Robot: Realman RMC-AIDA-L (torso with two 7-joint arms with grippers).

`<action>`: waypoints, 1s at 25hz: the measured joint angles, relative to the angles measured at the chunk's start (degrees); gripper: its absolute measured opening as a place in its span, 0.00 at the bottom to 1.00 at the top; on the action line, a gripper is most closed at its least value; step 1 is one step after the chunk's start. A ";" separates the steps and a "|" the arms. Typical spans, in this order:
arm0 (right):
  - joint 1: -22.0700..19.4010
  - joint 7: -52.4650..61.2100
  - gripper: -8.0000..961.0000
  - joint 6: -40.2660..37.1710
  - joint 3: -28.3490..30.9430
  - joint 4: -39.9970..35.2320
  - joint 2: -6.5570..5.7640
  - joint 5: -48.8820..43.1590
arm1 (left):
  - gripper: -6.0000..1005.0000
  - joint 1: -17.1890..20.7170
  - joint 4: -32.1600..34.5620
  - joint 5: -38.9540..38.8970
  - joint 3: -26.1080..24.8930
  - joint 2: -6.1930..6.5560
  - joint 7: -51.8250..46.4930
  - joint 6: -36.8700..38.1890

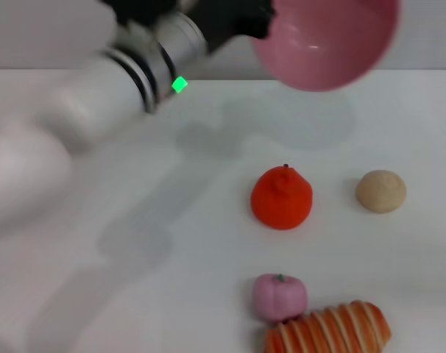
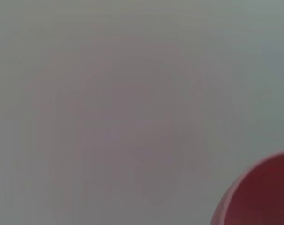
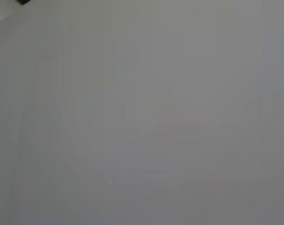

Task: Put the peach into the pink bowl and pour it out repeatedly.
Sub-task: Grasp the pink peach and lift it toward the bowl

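The pink bowl (image 1: pixel 326 40) hangs in the air over the back of the white table, held at its rim by my left gripper (image 1: pixel 258 22), which is shut on it. A part of the bowl's rim also shows in the left wrist view (image 2: pixel 261 197). The peach (image 1: pixel 280 296) lies on the table at the front, apart from the bowl and touching a striped bread. No fruit shows in the bowl. My right gripper is out of view, and the right wrist view shows only a plain grey surface.
An orange-red fruit (image 1: pixel 282 197) sits mid-table and a beige ball (image 1: pixel 380 191) lies to its right. An orange striped bread (image 1: pixel 330 329) lies at the front edge beside the peach. My left arm (image 1: pixel 98 103) crosses the left side.
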 joint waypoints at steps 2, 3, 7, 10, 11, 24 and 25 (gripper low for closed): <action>0.35 2.67 0.48 -0.05 -0.01 -2.41 -0.01 -4.34 | 0.06 0.00 0.00 0.00 0.00 0.00 0.00 0.00; 0.59 5.60 0.48 -0.34 -0.04 -4.55 -0.01 -7.81 | 0.06 -3.91 -1.02 -1.99 -11.11 0.16 -1.06 16.33; 1.91 18.51 0.48 -3.28 -1.73 -15.08 -0.02 -20.23 | 0.06 -8.94 -4.89 -1.94 -21.28 0.35 -2.13 29.39; 3.42 28.99 0.48 -8.63 -5.00 -25.42 -0.01 -28.70 | 0.06 -15.02 -12.03 2.12 -33.55 0.70 -1.95 44.04; 4.18 33.41 0.48 -10.72 -6.59 -29.97 -0.02 -32.41 | 0.06 -15.02 -12.03 2.12 -33.55 0.70 -1.95 44.04; 17.65 58.59 0.48 -3.66 -35.62 -33.45 0.38 -64.14 | 0.06 -13.74 -11.75 3.33 -33.77 0.59 -1.24 43.97; 18.50 58.69 0.48 -1.38 -37.72 -31.11 0.36 -64.31 | 0.06 -13.67 -11.75 3.33 -33.78 0.60 -1.18 44.03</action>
